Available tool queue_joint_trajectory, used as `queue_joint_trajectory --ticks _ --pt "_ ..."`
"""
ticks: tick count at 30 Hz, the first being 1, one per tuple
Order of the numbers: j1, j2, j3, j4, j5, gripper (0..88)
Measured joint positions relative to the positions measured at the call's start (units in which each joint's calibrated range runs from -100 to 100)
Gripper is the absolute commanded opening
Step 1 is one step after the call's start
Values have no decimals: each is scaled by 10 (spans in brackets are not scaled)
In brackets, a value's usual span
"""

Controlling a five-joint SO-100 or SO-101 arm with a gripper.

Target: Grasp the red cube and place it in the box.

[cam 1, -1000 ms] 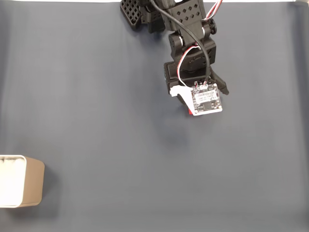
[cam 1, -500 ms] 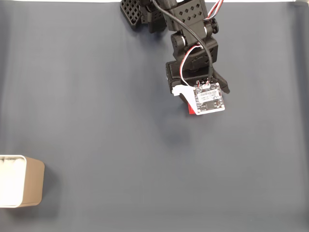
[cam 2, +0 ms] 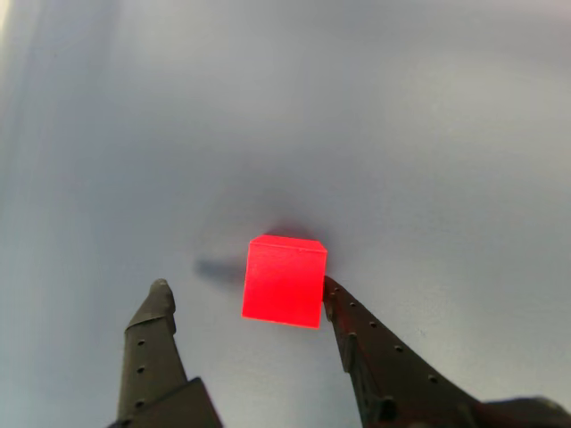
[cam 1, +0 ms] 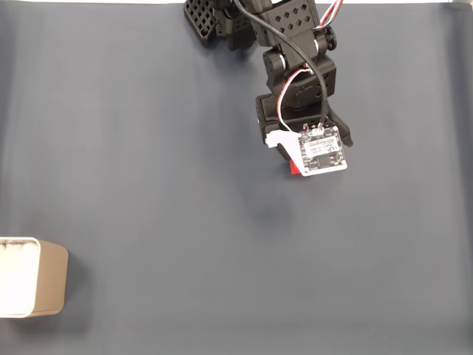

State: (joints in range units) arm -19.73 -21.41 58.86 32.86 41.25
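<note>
Presently, the gripper [cam 2: 245, 294] stands spread apart around the red cube [cam 2: 285, 281] at lower centre of the other view: one finger touches or nearly touches the cube's right edge, the other stands apart at lower left. In the fixed view, only a red sliver [cam 1: 293, 169] shows beneath the arm, upper right of centre. The box [cam 1: 33, 276] sits at the lower-left edge, well apart. Grasp, carry and placement all remain.
</note>
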Motion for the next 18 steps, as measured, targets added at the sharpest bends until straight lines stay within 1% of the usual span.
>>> queue_joint_trajectory --ticks 6,14,18 --pt "0 -20 0 0 -4 338" --pt "0 -31 0 0 -4 264" --pt "0 -31 0 0 -4 241"
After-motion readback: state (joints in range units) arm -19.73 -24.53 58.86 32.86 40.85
